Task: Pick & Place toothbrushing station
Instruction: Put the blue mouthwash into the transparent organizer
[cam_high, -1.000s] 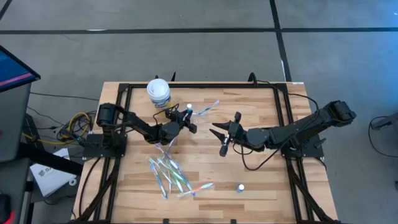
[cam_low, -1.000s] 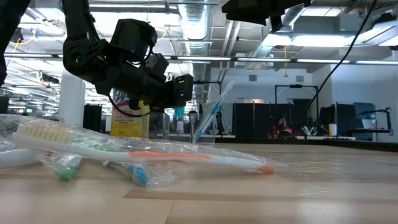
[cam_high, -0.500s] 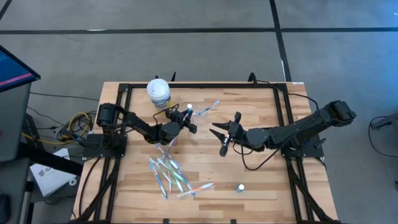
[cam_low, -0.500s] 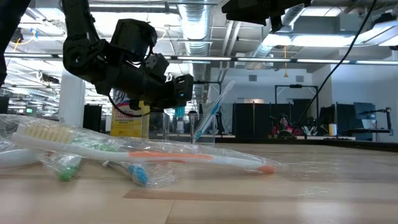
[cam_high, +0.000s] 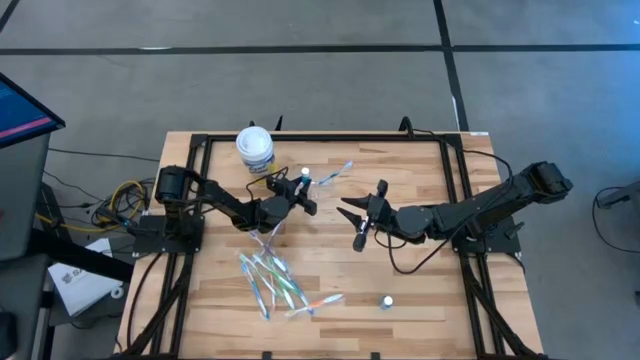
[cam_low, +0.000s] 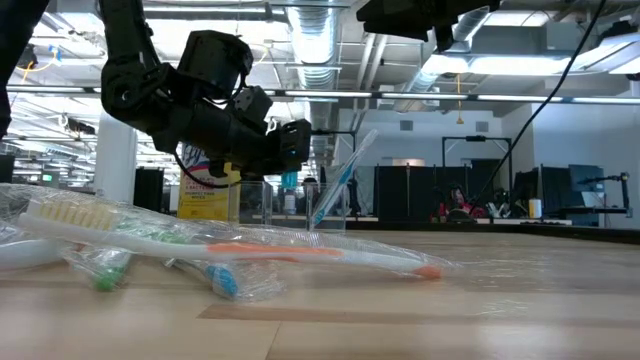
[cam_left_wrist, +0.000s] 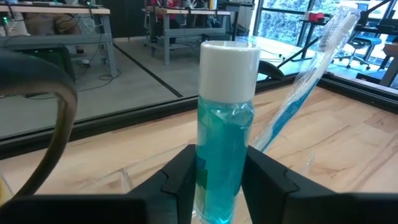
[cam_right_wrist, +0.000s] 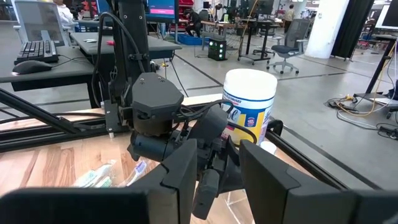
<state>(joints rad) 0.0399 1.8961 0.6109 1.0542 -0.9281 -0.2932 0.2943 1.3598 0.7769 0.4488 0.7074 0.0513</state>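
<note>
A small blue tube (cam_left_wrist: 225, 155) with a white cap stands upright at the table's far middle (cam_high: 304, 174). It appears to stand inside the clear cup (cam_low: 262, 203). A wrapped blue toothbrush (cam_left_wrist: 298, 99) leans in the same cup. My left gripper (cam_left_wrist: 221, 186) reaches in level from the table's left, one finger on each side of the tube's lower body. My right gripper (cam_high: 353, 222) hangs open above the table's middle, to the right of the cup, with nothing between its fingers. Several wrapped toothbrushes (cam_high: 275, 280) lie loose on the near left of the table. My left gripper's two fingers (cam_left_wrist: 183, 180) stand close against opposite sides of the tube's lower body (cam_left_wrist: 214, 186), coming level from the table's left. I cannot tell whether they touch it. The tube stands upright, cap up; its foot is hidden below the fingers.
A yellow canister (cam_high: 255, 148) with a white lid stands at the far left, just behind my left arm. A small blue and white thing (cam_high: 386, 300) lies near the front right. A black frame rims the wooden table (cam_high: 420, 290).
</note>
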